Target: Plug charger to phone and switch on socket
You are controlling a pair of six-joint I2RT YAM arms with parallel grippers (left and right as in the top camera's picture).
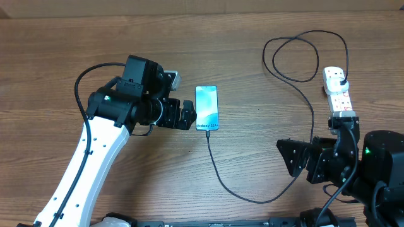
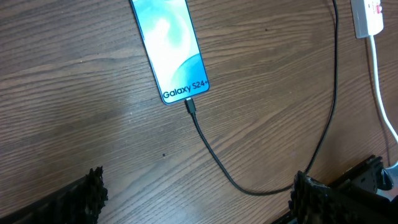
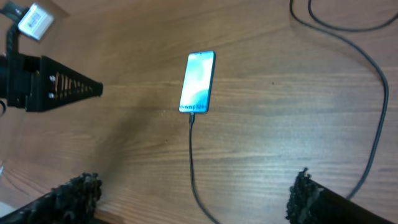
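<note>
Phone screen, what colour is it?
Light blue on the slim rectangular phone; left wrist view shows best.

So it's a brown wood-grain surface as the background in every view, lit pretty evenly, with a few soft shadows and a mild sheen.

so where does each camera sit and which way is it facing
overhead: above the table, looking straight down on phone, charger, socket, left arm and right arm.
left wrist: on the left arm, facing the phone's lower end; left jaws open at bottom corners.
right wrist: on the right arm, facing left toward the phone; right jaws open at bottom corners.
shared: both wrist views show the charger meeting the phone.
</note>
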